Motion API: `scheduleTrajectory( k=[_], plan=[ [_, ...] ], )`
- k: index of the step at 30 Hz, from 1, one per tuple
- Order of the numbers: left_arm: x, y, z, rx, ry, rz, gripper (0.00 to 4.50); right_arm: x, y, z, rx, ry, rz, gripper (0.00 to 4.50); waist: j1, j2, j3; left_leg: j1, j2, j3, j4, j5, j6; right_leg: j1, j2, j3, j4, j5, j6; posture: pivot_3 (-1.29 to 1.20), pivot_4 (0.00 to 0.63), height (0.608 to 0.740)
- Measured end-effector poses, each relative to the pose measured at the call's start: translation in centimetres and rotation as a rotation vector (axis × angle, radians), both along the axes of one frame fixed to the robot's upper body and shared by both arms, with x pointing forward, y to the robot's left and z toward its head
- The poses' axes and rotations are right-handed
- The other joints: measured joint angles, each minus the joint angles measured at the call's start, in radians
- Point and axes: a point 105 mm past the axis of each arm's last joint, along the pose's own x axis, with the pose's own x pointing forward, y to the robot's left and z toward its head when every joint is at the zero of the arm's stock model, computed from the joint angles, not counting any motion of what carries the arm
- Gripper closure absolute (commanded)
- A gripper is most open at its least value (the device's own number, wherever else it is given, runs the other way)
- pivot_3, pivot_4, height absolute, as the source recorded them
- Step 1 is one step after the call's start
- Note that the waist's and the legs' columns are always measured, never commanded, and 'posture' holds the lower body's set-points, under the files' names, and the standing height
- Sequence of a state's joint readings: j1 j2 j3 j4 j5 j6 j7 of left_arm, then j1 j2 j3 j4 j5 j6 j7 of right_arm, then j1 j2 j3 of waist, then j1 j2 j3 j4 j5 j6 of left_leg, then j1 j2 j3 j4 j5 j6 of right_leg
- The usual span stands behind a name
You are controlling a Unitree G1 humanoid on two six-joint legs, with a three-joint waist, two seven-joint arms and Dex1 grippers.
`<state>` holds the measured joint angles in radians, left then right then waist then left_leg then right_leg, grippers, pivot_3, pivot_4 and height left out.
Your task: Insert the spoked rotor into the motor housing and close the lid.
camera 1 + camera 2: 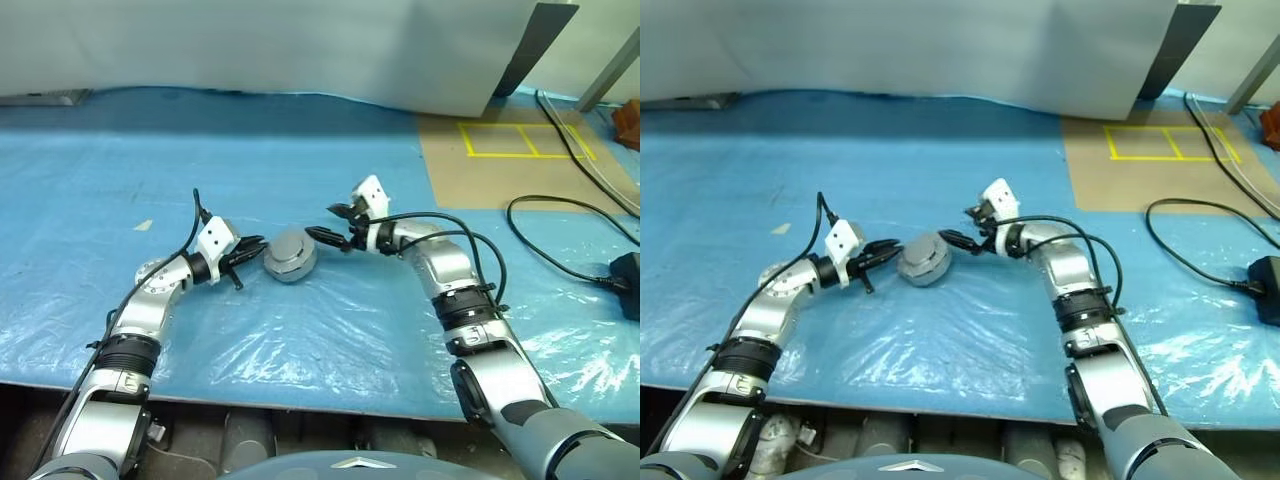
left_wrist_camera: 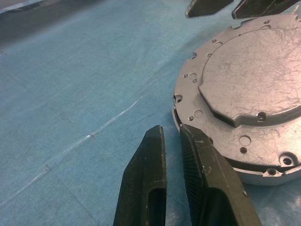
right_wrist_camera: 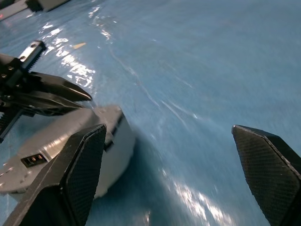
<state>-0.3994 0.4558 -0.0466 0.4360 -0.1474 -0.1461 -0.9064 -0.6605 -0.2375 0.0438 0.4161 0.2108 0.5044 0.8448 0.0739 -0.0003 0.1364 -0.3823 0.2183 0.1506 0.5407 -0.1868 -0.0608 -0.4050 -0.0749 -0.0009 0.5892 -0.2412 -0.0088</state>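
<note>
With the lid [image 2: 249, 80] seated on the motor housing [image 1: 290, 262], your right end effector [image 1: 333, 225] gapes empty, left end effector [image 1: 247, 253] nearly closed, empty; check seating next.

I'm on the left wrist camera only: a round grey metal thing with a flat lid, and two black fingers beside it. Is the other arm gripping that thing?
Observer: No. The right gripper is wide open beside the motor housing, holding nothing.
Operator: What is all this resting on?
Observer: A blue plastic sheet spread over a large surface.
Operator: Anything else lying around?
Observer: Black cables run across the far right, near yellow tape squares on brown board.
</note>
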Motion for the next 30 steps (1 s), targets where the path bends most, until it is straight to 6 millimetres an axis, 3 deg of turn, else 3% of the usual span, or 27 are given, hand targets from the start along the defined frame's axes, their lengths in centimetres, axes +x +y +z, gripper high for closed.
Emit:
scheduleTrajectory(
  k=[4, 8, 15, 20, 23, 28, 30],
  plan=[
    [-1.0, 0.2, 0.2, -0.057, 0.033, -0.017, 3.91, -0.7, -2.0, -1.9, 0.061, 0.153, -0.067, 0.03, -0.003, 0.001, 0.001, 0.002, 0.004, 0.001, 0.001, 0.0, 0.0, 0.0, 0.001, 0.0, 0.004, 0.0, -0.001, 0.0, 0.15, 0.74],
    [-1.3, 0.5, 0.2, -0.101, 0.09, -0.019, 3.91, -1.7, -1.8, -1.9, 0.116, 0.211, -0.048, 0.03, -0.005, 0.002, 0.002, 0.004, 0.004, 0.002, 0.002, 0.0, 0.0, 0.0, 0.001, 0.001, 0.005, 0.0, -0.001, 0.0, 0.15, 0.74],
    [-0.3, 4.7, 1.8, -0.112, 0.063, 0.118, 3.91, -2.6, -1.4, -2.0, 0.173, 0.272, -0.02, 0.03, -0.004, 0.002, 0.003, 0.003, 0.004, 0.003, 0.003, 0.0, 0.0, 0.0, 0.001, 0.001, 0.005, 0.0, -0.001, 0.0, 0.15, 0.74],
    [-0.3, 4.8, 1.5, -0.117, 0.074, 0.13, 3.91, -2.8, -1.1, -1.8, 0.215, 0.3, -0.022, 0.03, -0.003, 0.001, 0.004, 0.003, 0.004, 0.002, 0.005, 0.0, 0.0, 0.0, 0.001, 0.001, 0.009, 0.0, -0.002, 0.0, 0.15, 0.74],
    [-0.4, 4.7, 1.6, -0.13, 0.072, 0.132, 3.91, -2.6, 0.0, -0.1, 0.156, 0.155, 0.011, 0.03, -0.004, 0.001, 0.007, 0.003, 0.004, 0.003, 0.007, 0.0, 0.0, -0.002, 0.001, 0.002, 0.012, 0.0, -0.002, 0.0, 0.15, 0.74],
    [-1.6, 3.6, 2.3, -0.163, 0.065, 0.086, 3.91, -2.8, 3.2, 5.2, 0.044, -0.18, 0.141, 0.03, -0.007, 0.0, 0.008, 0.004, 0.004, 0.003, 0.007, 0.0, 0.0, -0.003, 0.001, 0.002, 0.014, 0.0, -0.002, 0.0, 0.15, 0.74],
    [-2.6, 3.2, 2.1, -0.168, 0.076, 0.063, 3.91, -3.2, 4.4, 6.0, -0.006, -0.267, 0.2, 0.03, -0.007, 0.0, 0.008, 0.004, 0.004, 0.003, 0.007, 0.0, 0.0, -0.002, 0.001, 0.002, 0.014, -0.001, -0.003, 0.0, 0.15, 0.74]
  ],
)
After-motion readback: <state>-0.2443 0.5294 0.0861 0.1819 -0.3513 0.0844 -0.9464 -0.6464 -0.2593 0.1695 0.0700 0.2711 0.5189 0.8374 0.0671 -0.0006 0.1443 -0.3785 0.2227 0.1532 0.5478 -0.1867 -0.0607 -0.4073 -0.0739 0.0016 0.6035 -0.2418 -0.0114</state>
